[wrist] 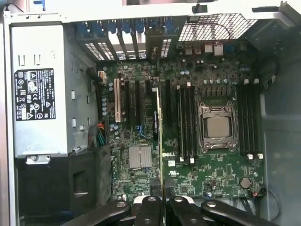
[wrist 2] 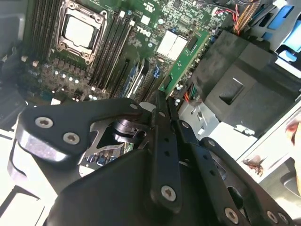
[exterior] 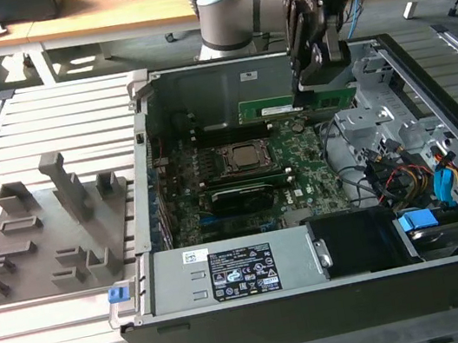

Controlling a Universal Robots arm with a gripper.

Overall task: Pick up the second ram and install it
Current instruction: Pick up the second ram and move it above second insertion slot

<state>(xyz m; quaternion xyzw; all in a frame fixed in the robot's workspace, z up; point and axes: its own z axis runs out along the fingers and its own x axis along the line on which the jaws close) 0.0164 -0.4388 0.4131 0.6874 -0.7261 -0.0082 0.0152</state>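
The second ram (exterior: 267,109) is a long green stick held level and on edge above the back part of the motherboard (exterior: 297,185), inside the open computer case. My gripper (exterior: 313,87) is shut on it from above, near the middle of its length. In the second wrist view the stick (wrist 2: 187,55) runs out from between the black fingers (wrist 2: 160,122). The first wrist view looks along its edge, so the ram (wrist: 159,132) is a thin line over the board between the fingers (wrist: 149,207). It hangs beside the dark memory slots (wrist: 186,122) next to the CPU socket (wrist: 217,127).
A grey holder tray (exterior: 47,241) with upright posts lies on the slatted table at the exterior view's left. The power supply (exterior: 236,269) fills the case's near side. Cables and a drive bay (exterior: 429,182) crowd the exterior view's right. The case walls (exterior: 198,89) ring the motherboard.
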